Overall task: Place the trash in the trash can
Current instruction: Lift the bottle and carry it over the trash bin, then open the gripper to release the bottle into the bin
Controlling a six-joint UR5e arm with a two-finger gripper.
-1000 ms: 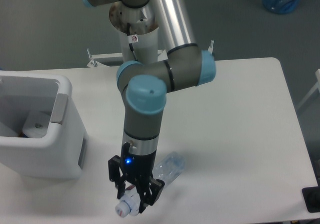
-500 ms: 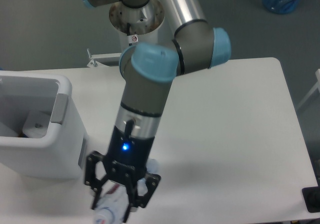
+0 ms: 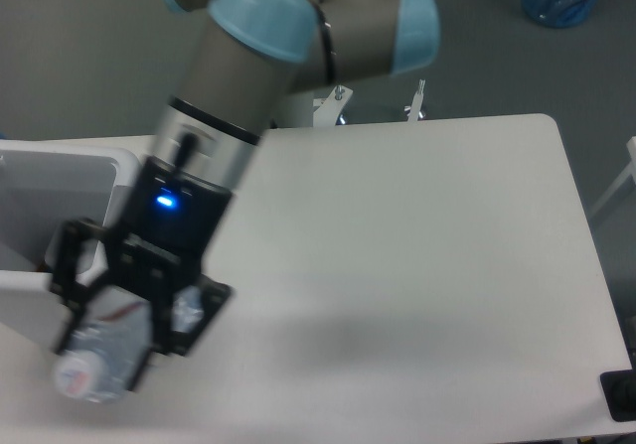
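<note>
The pincer (image 3: 111, 350) grips the crushed bottle (image 3: 99, 357) high above the bench (image 3: 417, 265) beside the trash can (image 3: 60, 181), so only the drop inside seems left.

— What changed?
— The black two-finger gripper (image 3: 111, 337) rose from the table, carrying the crushed clear plastic bottle (image 3: 99, 357) left toward the boxy white bin (image 3: 60, 166).

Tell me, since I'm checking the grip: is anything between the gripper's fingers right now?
Yes. In the fixed camera view the gripper is shut on the crushed clear bottle, lifted near the trash can; its cap end points toward the lower left.
</note>
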